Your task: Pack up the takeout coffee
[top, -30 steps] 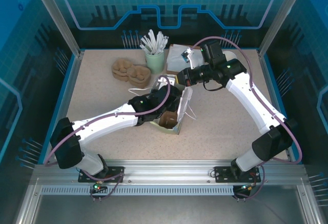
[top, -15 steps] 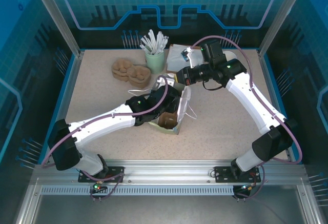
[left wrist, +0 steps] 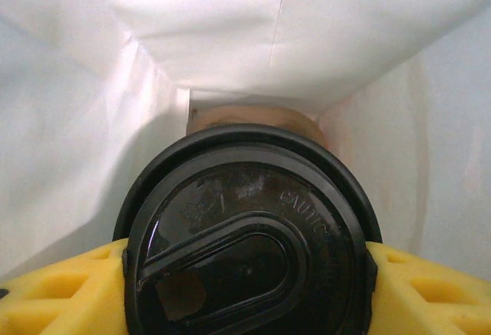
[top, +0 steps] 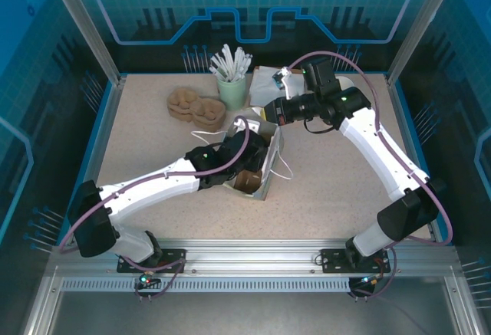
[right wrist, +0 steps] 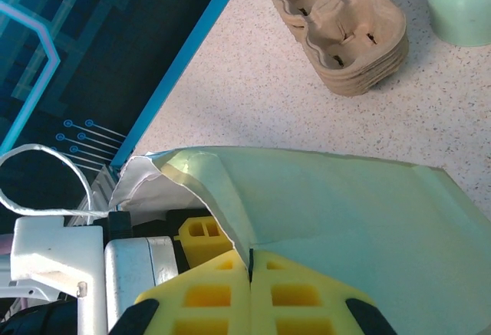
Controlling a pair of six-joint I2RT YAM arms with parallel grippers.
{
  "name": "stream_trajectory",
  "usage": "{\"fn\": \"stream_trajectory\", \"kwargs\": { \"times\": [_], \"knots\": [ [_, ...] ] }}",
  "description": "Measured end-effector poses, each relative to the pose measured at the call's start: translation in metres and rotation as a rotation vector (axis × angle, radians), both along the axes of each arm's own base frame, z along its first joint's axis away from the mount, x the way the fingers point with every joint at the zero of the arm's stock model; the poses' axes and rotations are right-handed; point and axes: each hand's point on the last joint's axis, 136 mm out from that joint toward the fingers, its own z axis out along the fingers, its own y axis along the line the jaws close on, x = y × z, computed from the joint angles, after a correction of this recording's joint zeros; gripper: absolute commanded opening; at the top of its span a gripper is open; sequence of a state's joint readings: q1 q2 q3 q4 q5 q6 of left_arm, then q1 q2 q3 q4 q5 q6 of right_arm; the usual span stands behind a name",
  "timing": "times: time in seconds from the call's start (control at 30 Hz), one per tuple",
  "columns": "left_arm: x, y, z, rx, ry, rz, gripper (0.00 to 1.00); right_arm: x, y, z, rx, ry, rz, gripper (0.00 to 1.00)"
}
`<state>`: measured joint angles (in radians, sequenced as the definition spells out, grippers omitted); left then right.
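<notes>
A takeout coffee cup with a black lid [left wrist: 245, 235] is gripped between the yellow fingers [left wrist: 54, 289] of my left gripper [left wrist: 245, 293], inside the white-lined paper bag [left wrist: 307, 36]. Something brown [left wrist: 253, 114] lies deeper in the bag behind the cup. From above, the pale green bag [top: 266, 175] stands upright mid-table with my left gripper [top: 249, 155] inside its mouth. My right gripper [right wrist: 250, 262] is shut on the upper edge of the bag [right wrist: 345, 205] and holds it up; in the top view it [top: 270, 113] is just behind the bag.
A stack of brown pulp cup carriers [top: 196, 105] lies at the back left of the table. A mint cup of white sticks [top: 232, 82] stands beside it. Flat packets [top: 268, 80] lie at the back behind the right gripper.
My left gripper has pushed the cup a little farther into the bag. The bag's mouth has shifted slightly, and my right gripper keeps its pinch on the edge.
</notes>
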<state>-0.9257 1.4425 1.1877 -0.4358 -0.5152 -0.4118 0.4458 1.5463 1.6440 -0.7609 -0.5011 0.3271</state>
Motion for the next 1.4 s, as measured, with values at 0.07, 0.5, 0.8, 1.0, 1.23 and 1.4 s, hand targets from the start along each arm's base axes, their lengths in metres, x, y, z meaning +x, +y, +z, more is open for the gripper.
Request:
{"fn": "stream_trajectory", "kwargs": {
  "times": [0.07, 0.5, 0.8, 1.0, 1.23, 1.4],
  "knots": [
    [-0.001, 0.001, 0.0, 0.0, 0.0, -0.001, 0.51, 0.001, -0.002, 0.0, 0.003, 0.007, -0.011, 0.0],
    [0.007, -0.008, -0.001, 0.001, -0.034, -0.021, 0.5, 0.001, 0.002, 0.007, 0.038, 0.001, 0.012, 0.0],
    [0.016, -0.012, -0.005, 0.02, -0.061, -0.009, 0.48, -0.001, 0.004, 0.009, 0.054, 0.001, 0.029, 0.0],
    [0.019, -0.012, -0.001, 0.027, -0.086, -0.006, 0.48, -0.002, 0.004, 0.01, 0.063, 0.006, 0.035, 0.0],
    [0.022, -0.009, 0.002, 0.031, -0.101, 0.01, 0.48, 0.0, -0.001, 0.008, 0.079, 0.026, 0.029, 0.0],
    [0.024, -0.009, 0.005, 0.028, -0.121, 0.021, 0.48, 0.003, -0.004, 0.007, 0.098, 0.05, 0.014, 0.0]
  ]
}}
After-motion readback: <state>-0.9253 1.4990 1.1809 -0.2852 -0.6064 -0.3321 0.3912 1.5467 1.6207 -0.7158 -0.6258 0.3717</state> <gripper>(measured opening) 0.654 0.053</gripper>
